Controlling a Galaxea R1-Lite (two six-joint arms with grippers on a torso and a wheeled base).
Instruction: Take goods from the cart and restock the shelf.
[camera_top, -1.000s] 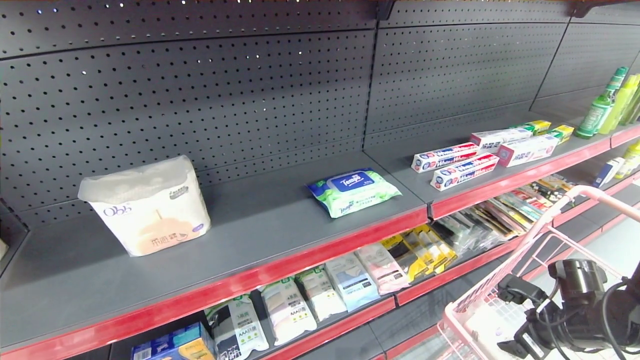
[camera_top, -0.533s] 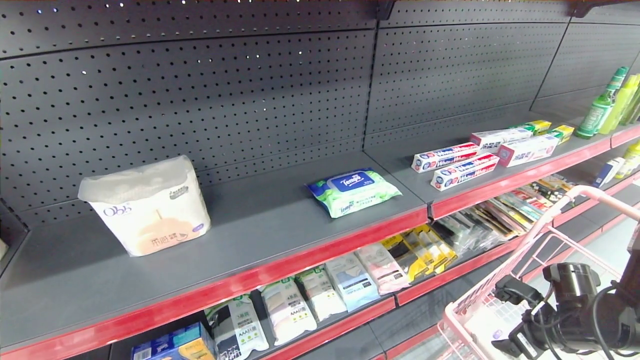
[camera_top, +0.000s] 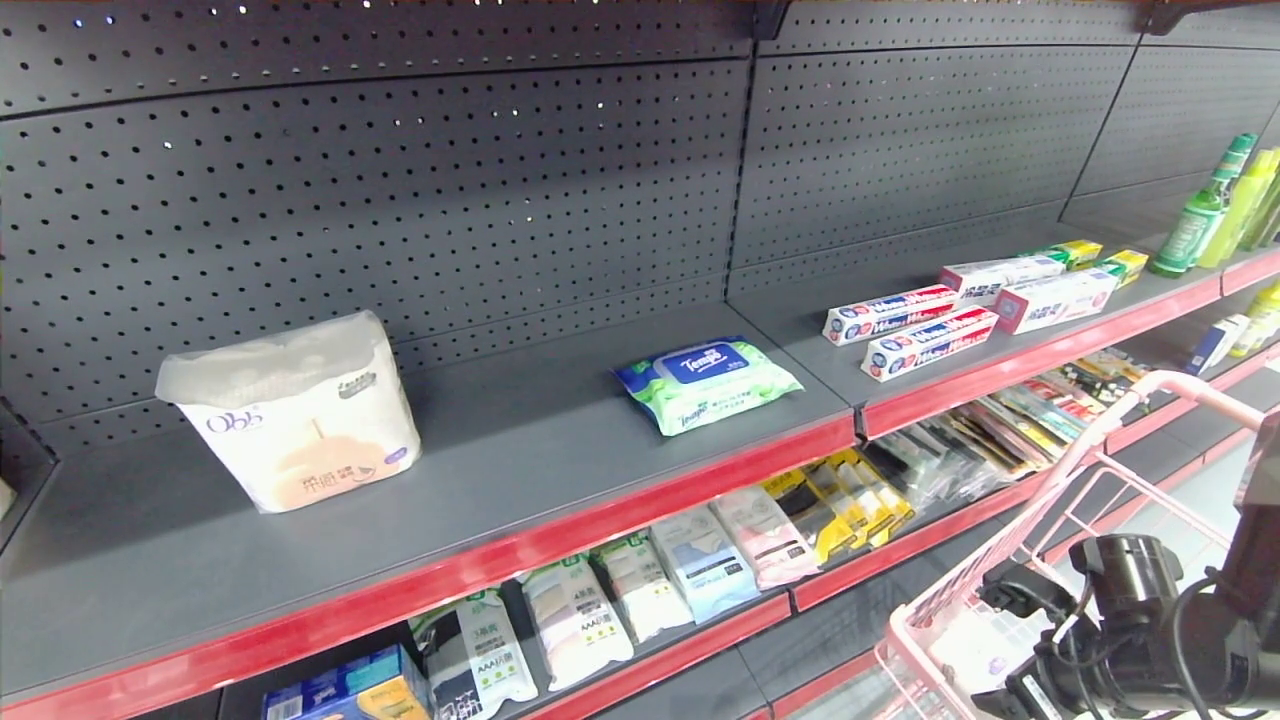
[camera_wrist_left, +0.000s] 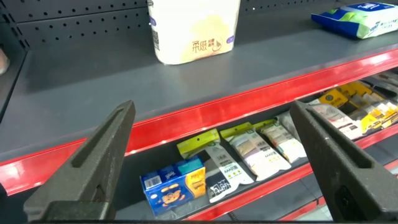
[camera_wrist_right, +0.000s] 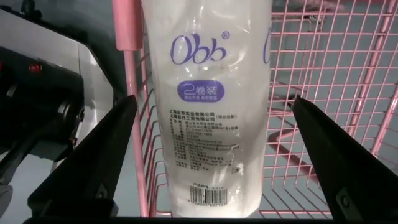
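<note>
A white paper-roll pack (camera_wrist_right: 211, 106) lies in the pink wire cart (camera_wrist_right: 323, 68). My right gripper (camera_wrist_right: 211, 165) is open and hangs over it, one finger on each side of the pack and apart from it. In the head view my right arm (camera_top: 1130, 630) is down inside the cart (camera_top: 1010, 545) at the lower right. A matching white pack (camera_top: 290, 410) stands on the grey shelf (camera_top: 520, 450) at the left. My left gripper (camera_wrist_left: 211, 168) is open and holds nothing, in front of the shelf's red edge (camera_wrist_left: 249, 99), below that pack (camera_wrist_left: 193, 28).
A blue-green wet-wipe pack (camera_top: 705, 383) lies mid-shelf, with toothpaste boxes (camera_top: 920, 325) and green bottles (camera_top: 1205, 205) further right. Bare shelf lies between the white pack and the wipes. The lower shelf holds several bagged goods (camera_top: 640, 580).
My right arm has sunk lower into the cart. The shelf goods have not moved.
</note>
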